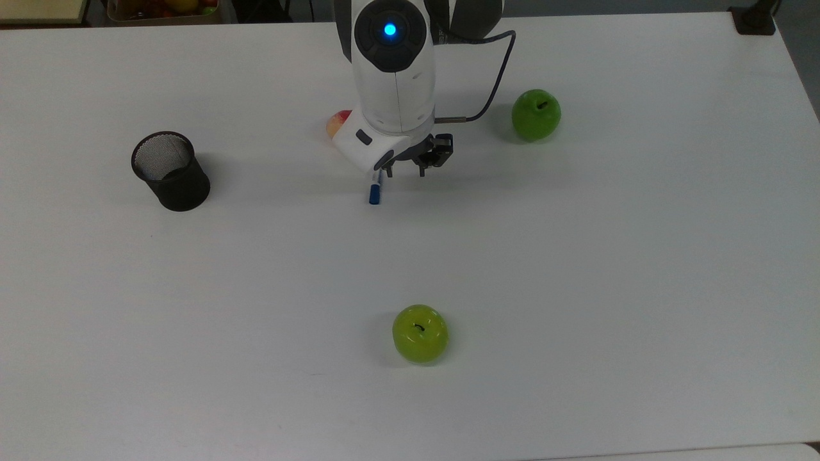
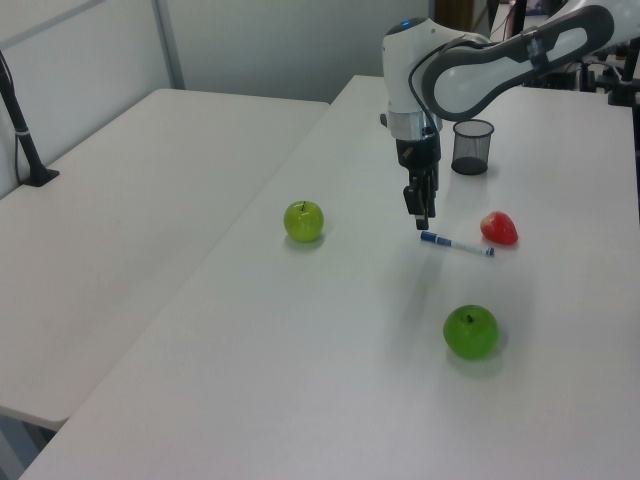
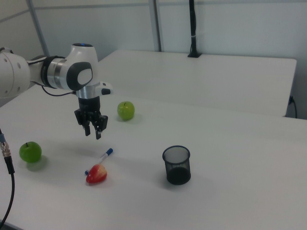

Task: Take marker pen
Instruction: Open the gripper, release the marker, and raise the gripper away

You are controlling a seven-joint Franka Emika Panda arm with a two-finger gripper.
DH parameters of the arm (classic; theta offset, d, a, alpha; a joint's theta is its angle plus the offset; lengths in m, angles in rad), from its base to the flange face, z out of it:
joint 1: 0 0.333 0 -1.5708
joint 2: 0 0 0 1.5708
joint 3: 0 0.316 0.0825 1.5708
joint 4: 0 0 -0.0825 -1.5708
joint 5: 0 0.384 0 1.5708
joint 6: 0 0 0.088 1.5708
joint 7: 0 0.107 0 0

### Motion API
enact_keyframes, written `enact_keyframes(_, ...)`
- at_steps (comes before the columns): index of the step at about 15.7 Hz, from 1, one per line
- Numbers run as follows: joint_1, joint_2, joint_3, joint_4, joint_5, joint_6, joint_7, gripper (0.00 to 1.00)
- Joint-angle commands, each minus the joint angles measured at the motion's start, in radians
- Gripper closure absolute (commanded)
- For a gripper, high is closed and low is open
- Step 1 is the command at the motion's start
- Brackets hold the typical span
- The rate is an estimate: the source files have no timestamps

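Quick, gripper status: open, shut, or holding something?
Gripper: open, holding nothing; the slim white marker pen with blue cap lies flat on the white table below it.

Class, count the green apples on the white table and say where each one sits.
2. One green apple sits toward the top view's upper right, near the arm's cable; the other green apple sits at the lower centre of the table.
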Motion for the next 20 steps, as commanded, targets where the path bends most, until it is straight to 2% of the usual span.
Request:
enact_keyframes(1, 0.02, -0.013, -0.006, -0.002, -0.011, -0.017, 0.011, 0.0)
enact_keyframes(8, 0.023, -0.036, -0.008, -0.001, -0.054, -0.029, 0.013, 0.0)
enact_keyframes(12, 0.02, -0.15, -0.006, -0.002, -0.173, -0.126, 0.013, 0.0)
enact_keyframes(13, 0.01, -0.189, -0.008, -0.002, -0.183, -0.152, 0.011, 0.0)
enact_keyframes(20, -0.08, -0.404, -0.014, -0.041, -0.154, -0.234, -0.007, 0.0)
